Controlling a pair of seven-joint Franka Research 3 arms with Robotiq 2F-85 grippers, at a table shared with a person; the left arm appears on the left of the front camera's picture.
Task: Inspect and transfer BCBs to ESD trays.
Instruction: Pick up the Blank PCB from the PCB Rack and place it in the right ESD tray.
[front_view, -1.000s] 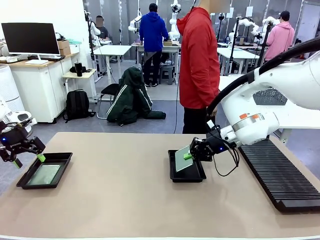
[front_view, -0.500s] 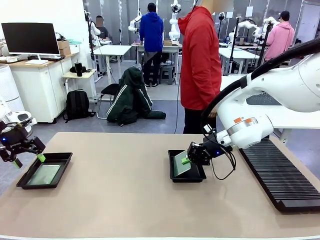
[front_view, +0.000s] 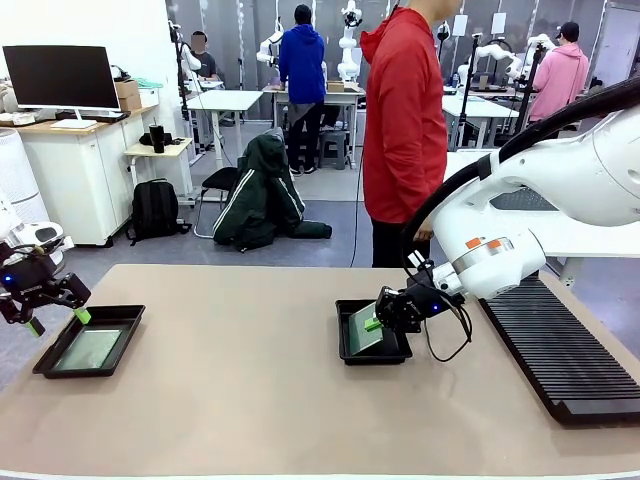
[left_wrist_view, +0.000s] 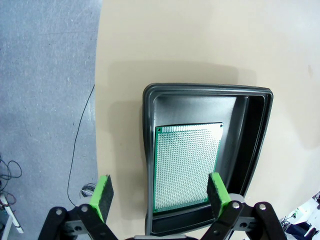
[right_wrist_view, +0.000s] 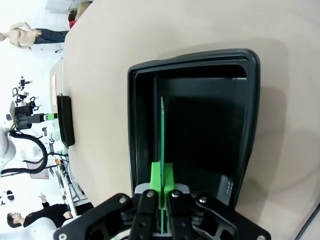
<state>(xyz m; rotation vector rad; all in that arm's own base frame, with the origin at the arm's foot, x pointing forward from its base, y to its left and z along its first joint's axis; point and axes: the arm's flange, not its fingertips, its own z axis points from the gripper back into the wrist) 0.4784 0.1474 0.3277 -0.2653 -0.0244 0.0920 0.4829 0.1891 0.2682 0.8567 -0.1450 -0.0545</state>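
Two shallow black plastic trays with raised rims sit on the tan table. One tray (front_view: 88, 350) is at the far left edge, and a thin flat pale-green circuit board (front_view: 89, 349) lies flat on its floor. The left wrist view shows this board (left_wrist_view: 186, 167) best: it is covered in rows of tiny holes and sits toward one side of the tray (left_wrist_view: 255, 135), leaving a bare black strip along the other side. The left gripper (front_view: 58, 319) hangs just above this tray with its jaws wide apart and nothing between them.

The second black tray (front_view: 372, 349) is near the middle of the table. The right gripper (front_view: 372, 323) is pinched tight on a second green board (front_view: 363, 329). In the front view this board looks tilted, with its lower edge down in the tray. The right wrist view shows it edge-on, as a thin green line (right_wrist_view: 162, 130) standing over the tray floor (right_wrist_view: 210, 130). I cannot tell if the board touches the floor.

A long black ribbed rack (front_view: 560, 350) lies at the right. A person in a red jacket (front_view: 403, 120) stands at the far side.
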